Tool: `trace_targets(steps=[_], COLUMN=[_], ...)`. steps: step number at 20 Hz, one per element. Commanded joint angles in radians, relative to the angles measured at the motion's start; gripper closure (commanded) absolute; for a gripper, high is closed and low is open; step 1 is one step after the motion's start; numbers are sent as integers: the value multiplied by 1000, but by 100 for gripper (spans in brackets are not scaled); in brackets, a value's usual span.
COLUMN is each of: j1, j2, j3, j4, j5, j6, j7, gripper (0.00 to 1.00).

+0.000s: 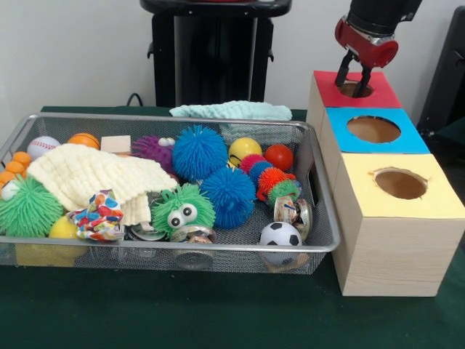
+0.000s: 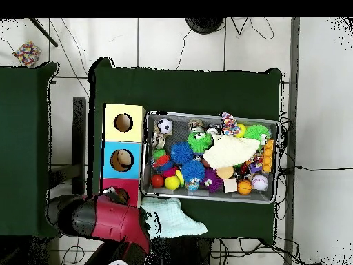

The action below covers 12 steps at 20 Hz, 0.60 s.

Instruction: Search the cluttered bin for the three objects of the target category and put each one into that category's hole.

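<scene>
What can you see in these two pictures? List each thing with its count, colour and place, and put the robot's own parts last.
wire mesh bin: 1, silver, on the green table
spiky rubber balls: several, blue, green, purple and red-orange, across the bin
googly-eyed ball: 1, green, bin front
soccer ball: 1, black and white, bin's front corner by the boxes
baseball: 1, white, bin's far corner
knitted cloth: 1, cream, draped over the clutter
folded towel: 1, pale teal, behind the bin
wooden boxes with holes: 3, tops yellow, blue and red, beside the bin
gripper: 1, red and black, open over the red box's hole
</scene>
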Motion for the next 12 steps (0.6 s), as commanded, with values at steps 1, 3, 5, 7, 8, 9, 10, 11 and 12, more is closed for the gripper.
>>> trace_targets(steps=[1, 3, 5, 7, 8, 9, 10, 11, 12], j1=[-65, -80, -57, -59, -59, -56, -52, -51, -46], j2=[83, 67, 67, 44, 27, 12, 0, -10, -12], j3=[74, 86, 47, 34, 20, 12, 4, 0, -9], j4=[-28, -37, -75, -96, -114, -129, -145, -160, -179], j5=[42, 51, 36, 34, 26, 21, 16, 13, 7], j6=[10, 37, 72, 109, 147, 177, 206, 232, 255], j7=[155, 148, 165, 168, 169, 172, 176, 180, 184], gripper=[0, 0, 0, 0, 0, 0, 0, 0, 0])
